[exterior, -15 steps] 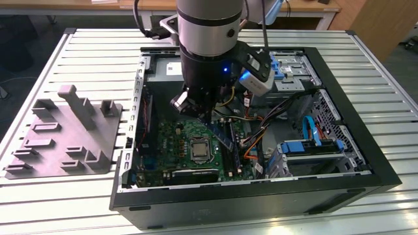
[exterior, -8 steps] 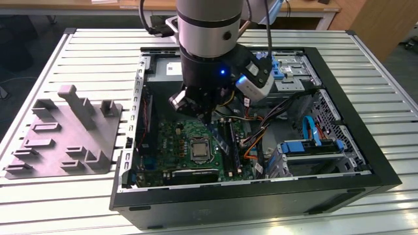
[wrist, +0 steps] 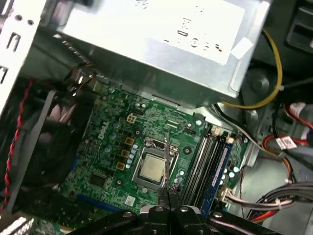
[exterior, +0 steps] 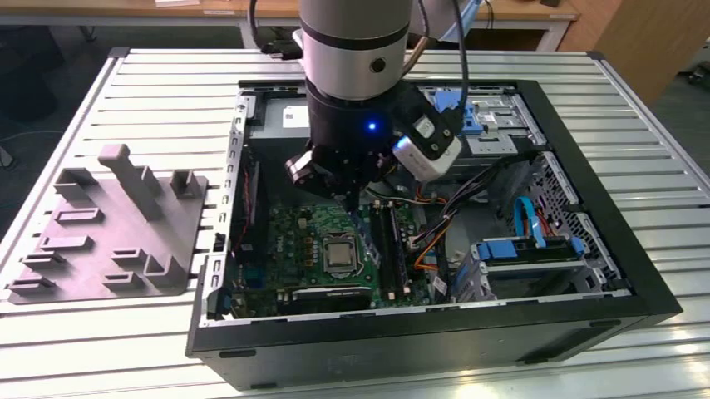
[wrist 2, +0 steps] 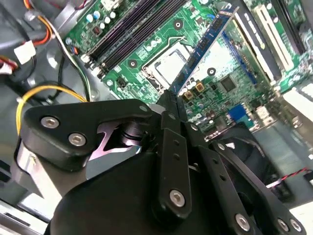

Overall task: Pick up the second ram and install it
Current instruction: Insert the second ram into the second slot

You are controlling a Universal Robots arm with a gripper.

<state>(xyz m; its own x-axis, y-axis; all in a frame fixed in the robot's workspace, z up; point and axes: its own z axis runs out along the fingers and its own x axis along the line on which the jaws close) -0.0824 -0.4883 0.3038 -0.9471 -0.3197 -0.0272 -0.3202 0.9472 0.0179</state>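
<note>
In both wrist views my gripper (wrist 2: 171,98) (wrist: 166,190) is shut on the second ram (wrist 2: 203,44), a long narrow dark stick with a row of small chips. The first wrist view shows the second ram (wrist: 166,164) edge-on as a thin line, hanging above the processor socket (wrist: 150,169) of the green motherboard (wrist: 105,161). The black memory slots (wrist: 203,161) lie beside it, and one slot holds a blue-edged stick (wrist: 222,164). In the exterior view the gripper (exterior: 352,199) hangs low inside the open computer case (exterior: 621,274), just above the motherboard (exterior: 322,237).
The grey power-supply box (wrist: 156,39) sits at the case's far end. Bundles of cables (wrist: 279,147) and a yellow wire (wrist: 274,73) run beside the slots. A fan (wrist: 44,142) lies on the other side. A grey plastic fixture (exterior: 111,233) stands on the table at the exterior view's left.
</note>
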